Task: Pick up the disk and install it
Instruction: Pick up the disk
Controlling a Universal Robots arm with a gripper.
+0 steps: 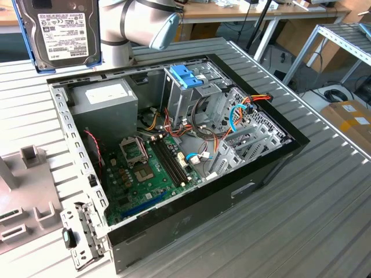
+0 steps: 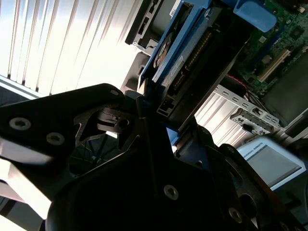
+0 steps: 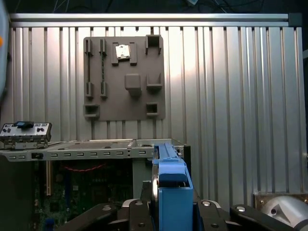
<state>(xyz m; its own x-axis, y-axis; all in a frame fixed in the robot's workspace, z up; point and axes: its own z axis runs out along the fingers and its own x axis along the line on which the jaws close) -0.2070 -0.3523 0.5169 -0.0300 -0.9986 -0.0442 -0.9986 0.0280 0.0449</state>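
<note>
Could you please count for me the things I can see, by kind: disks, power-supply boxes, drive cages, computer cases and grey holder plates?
disk: 1
power-supply box: 1
drive cage with blue handle: 1
open computer case: 1
grey holder plate: 1
Total: 5

1. The exterior view looks down slantwise, off one corner, onto the open black computer case (image 1: 191, 229) on the ribbed metal table (image 1: 313, 208).
2. The first wrist view faces over the blue-railed dark grey disk (image 3: 171, 192), across the table, to a grey plastic fixture plate (image 3: 120, 108).
3. The second wrist view sits close behind the black gripper (image 2: 164, 113), facing into the case.
4. All three share the green motherboard (image 1: 145, 185).
</note>
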